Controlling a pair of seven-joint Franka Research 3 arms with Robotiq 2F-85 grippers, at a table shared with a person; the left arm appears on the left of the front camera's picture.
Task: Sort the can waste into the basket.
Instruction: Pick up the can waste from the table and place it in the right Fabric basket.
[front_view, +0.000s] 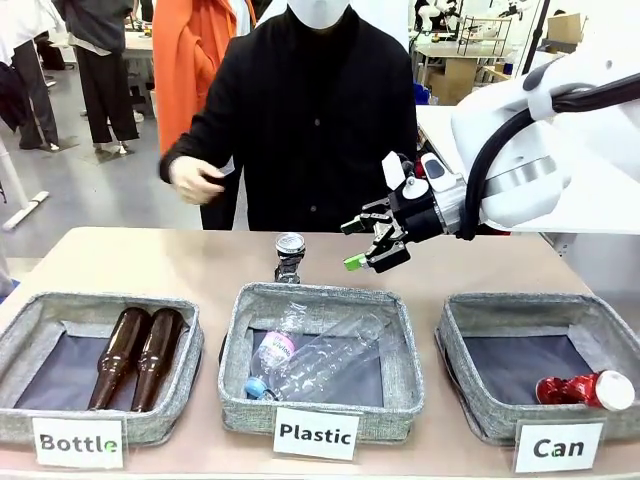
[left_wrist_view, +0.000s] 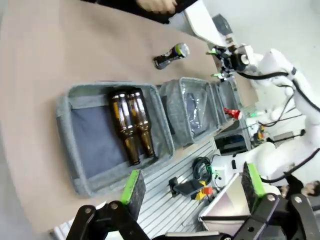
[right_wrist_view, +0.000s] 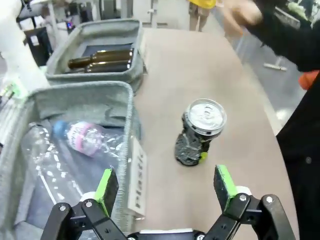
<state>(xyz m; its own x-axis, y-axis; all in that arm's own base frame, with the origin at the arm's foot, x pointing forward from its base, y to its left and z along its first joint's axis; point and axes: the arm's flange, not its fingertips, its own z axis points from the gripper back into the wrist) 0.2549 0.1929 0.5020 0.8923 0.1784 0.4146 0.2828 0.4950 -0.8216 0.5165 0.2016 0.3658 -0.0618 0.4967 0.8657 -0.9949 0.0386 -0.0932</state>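
Well left of the Can basket (front_view: 480, 420), on the near side, the left gripper (left_wrist_view: 192, 187) hangs spread and empty. The red can (front_view: 560, 390) lies in that basket's near right corner. Beyond the basket's far left, the right gripper (front_view: 358, 243), spread wide, faces the standing black can (front_view: 289, 256), likely lining up a grasp.

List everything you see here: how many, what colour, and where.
table: one, tan.
Can basket: one, grey, near right.
Plastic basket: one, grey, near middle.
Bottle basket: one, grey, near left.
glass bottles: two, brown, in Bottle basket.
plastic bottles: count unclear, clear, in Plastic basket.
red can: one, red, in Can basket.
black can: one, black, silver top, on table behind Plastic basket.
person's hand: one, raised at far side.
right gripper: one, black, green pads, open, near black can.
left gripper: one, same colours, open, raised.
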